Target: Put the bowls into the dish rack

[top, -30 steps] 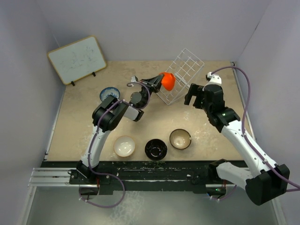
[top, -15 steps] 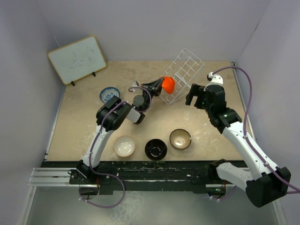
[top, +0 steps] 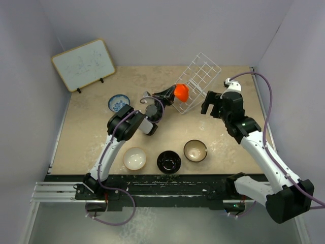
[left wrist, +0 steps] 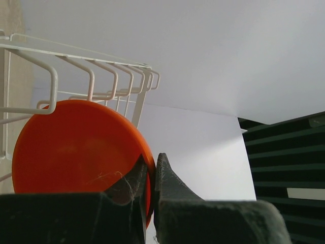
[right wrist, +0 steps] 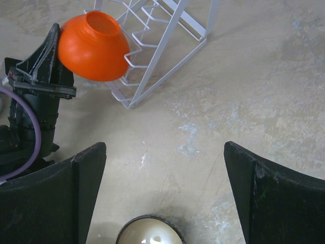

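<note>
My left gripper (top: 172, 93) is shut on the rim of the orange bowl (top: 182, 92) and holds it on edge against the left end of the white wire dish rack (top: 200, 81). In the left wrist view the orange bowl (left wrist: 76, 152) sits under the rack's wire loops (left wrist: 96, 76), its rim pinched between my fingers (left wrist: 170, 183). My right gripper (top: 210, 104) is open and empty, hovering right of the rack. The blue-patterned bowl (top: 118, 102) lies at the left. The cream-white bowl (top: 135, 158), the black bowl (top: 168, 161) and the tan bowl (top: 195, 150) stand in a row near the front.
A whiteboard with a wooden frame (top: 84, 64) leans at the back left. Grey walls enclose the table on three sides. In the right wrist view the tan bowl (right wrist: 150, 235) lies just below my open fingers, with the rack's lower edge (right wrist: 167, 66) ahead.
My left gripper has carried the orange bowl a little way down, beside the rack. The right arm has hardly moved.
</note>
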`<action>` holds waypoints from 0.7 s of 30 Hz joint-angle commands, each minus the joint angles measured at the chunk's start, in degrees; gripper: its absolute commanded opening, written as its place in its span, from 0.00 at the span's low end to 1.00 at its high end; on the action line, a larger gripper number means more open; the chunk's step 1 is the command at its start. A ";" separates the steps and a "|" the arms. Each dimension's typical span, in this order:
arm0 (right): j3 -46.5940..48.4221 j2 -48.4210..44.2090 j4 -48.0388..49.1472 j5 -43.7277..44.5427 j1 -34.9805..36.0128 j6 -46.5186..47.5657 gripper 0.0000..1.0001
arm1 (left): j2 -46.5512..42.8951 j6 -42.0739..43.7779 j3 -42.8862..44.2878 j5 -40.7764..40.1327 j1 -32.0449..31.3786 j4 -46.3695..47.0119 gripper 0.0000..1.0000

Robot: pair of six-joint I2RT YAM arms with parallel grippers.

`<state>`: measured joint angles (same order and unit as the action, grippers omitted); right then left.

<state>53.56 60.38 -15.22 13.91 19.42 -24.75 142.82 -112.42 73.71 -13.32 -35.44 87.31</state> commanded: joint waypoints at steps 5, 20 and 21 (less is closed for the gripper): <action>1.80 1.06 1.90 -1.82 -0.35 0.11 1.00 | 0.84 -5.11 -1.63 1.54 -0.45 7.23 0.10; 1.58 1.31 2.52 -2.38 -0.35 -0.14 1.00 | 1.03 -9.01 -5.32 1.50 -0.33 7.21 0.53; 1.54 1.26 2.50 -2.40 -0.35 -0.24 1.00 | 0.82 -8.94 -5.62 1.68 -0.29 7.26 0.55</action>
<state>53.56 61.78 -15.07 12.23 19.42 -24.86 143.92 -119.24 69.43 -12.16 -35.62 87.37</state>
